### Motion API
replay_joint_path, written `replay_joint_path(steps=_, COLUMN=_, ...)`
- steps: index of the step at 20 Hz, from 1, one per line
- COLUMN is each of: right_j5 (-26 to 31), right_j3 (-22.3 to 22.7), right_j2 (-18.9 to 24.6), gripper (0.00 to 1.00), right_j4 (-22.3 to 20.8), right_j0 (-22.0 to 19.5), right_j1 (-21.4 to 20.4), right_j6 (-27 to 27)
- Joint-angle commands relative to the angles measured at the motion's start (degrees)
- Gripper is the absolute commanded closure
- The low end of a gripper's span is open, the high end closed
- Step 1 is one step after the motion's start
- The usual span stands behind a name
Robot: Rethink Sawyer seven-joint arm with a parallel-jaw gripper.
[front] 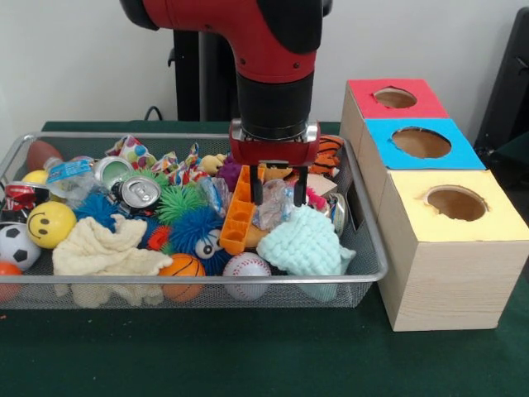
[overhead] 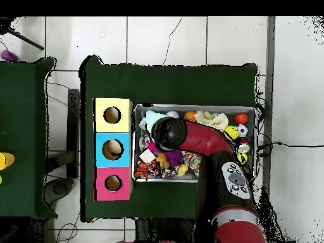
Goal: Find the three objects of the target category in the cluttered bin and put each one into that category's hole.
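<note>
Red box top (front: 395, 98), blue box top (front: 421, 143), yellow box top (front: 456, 207); mint cloth (front: 306, 242), orange-and-black basketball (front: 182, 269).

The robot's glossy red arm (front: 248, 33) has rounded shells and a black cylindrical wrist section. Beneath a silver ring sits a red gripper block (front: 274, 153) with dark fingers (front: 301, 186). Seen from overhead, a grey oval button panel (overhead: 236, 178) marks the arm.
</note>
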Motion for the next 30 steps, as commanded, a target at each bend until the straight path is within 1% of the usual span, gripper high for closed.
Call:
replay_joint_path(steps=1, right_j5=-3.9, right_j3=2.7, right_j2=2.9, gripper=0.0, right_j4=-1.6, right_j0=0.6, right_j1=2.8, right_j6=6.6)
replay_joint_path(steps=17, right_j5=-8.1, right_j3=2.5, right_j2=3.0, gripper=0.0, right_j4=-1.1, right_j0=0.9, right_j1=5.7, right_j6=7.2)
replay_joint_path(steps=23, right_j5=-8.0, right_j3=2.7, right_j2=3.4, gripper=0.0, right_j4=-1.1, right_j0=0.7, right_j1=6.4, right_j6=6.5)
replay_joint_path(steps=25, right_j5=-7.1, right_j3=2.3, right_j2=3.2, gripper=0.0, right_j4=-1.0, right_j0=0.9, right_j1=6.5, right_j6=6.3)
replay_joint_path(steps=26, right_j5=-7.3, right_j3=2.6, right_j2=3.5, gripper=1.0, right_j4=-0.8, right_j0=0.6, right_j1=6.5, right_j6=6.4)
replay_joint_path(steps=30, right_j5=-7.1, right_j3=2.6, right_j2=2.6, gripper=1.0, right_j4=-0.5, right_j0=1.4, right_j1=6.4, right_j6=7.6)
